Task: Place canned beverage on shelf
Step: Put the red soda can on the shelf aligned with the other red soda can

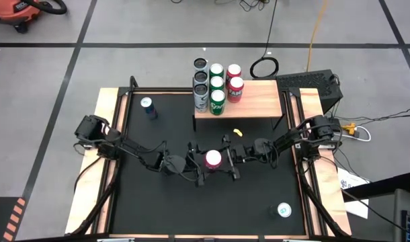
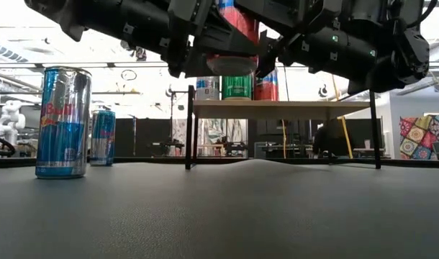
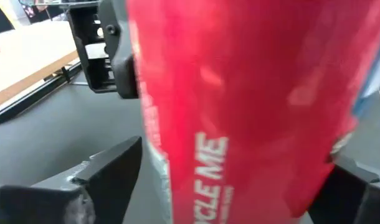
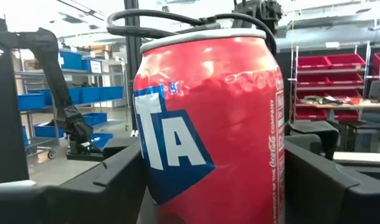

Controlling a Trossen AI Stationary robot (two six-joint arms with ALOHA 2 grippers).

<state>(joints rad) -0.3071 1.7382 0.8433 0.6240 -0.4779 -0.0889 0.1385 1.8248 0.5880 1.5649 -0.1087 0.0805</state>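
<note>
A red can (image 1: 213,158) hangs upright over the middle of the table, above the shelf top in the low view (image 2: 232,36). My right gripper (image 1: 228,158) comes from the table's right and is shut on it. From the left, my left gripper (image 1: 199,161) stands open, one finger on each side of the same can (image 3: 252,93). The shelf (image 1: 255,101), a light wood plank on thin black legs (image 2: 284,105), stands at the far edge. Several cans (image 1: 217,87) stand on its left end. My right gripper pinches the can's side wall (image 4: 278,168) between its two fingers, about level, from the table's right. The can stands upright in the hold, its bottom (image 2: 230,66) well clear of the table. My left gripper's fingers (image 3: 112,174) flank the can's side wall; whether they touch it I cannot tell.
A blue can (image 1: 148,107) stands at the far left of the table, and another can (image 1: 283,210) near the front right corner. A small yellow scrap (image 1: 236,132) lies before the shelf. The low view shows a blue-and-silver can (image 2: 63,122) close by on the left.
</note>
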